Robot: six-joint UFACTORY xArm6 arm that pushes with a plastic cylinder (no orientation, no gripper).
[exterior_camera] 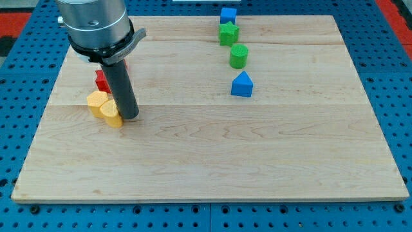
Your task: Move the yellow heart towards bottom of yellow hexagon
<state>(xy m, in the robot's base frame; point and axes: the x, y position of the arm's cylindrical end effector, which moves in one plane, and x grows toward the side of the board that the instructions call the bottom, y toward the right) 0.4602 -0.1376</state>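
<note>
The yellow heart [111, 113] lies at the board's left, touching the yellow hexagon [96, 102], just below and to the right of it. My tip [129, 117] stands on the board right against the heart's right side. The dark rod rises from there to the arm's grey end at the view's top left.
A red block [102, 80] sits just above the yellow hexagon, partly hidden by the rod; its shape is unclear. At the top middle right, in a column: a blue cube [228, 15], a green star [228, 33], a green cylinder [239, 56], a blue triangular block [242, 85].
</note>
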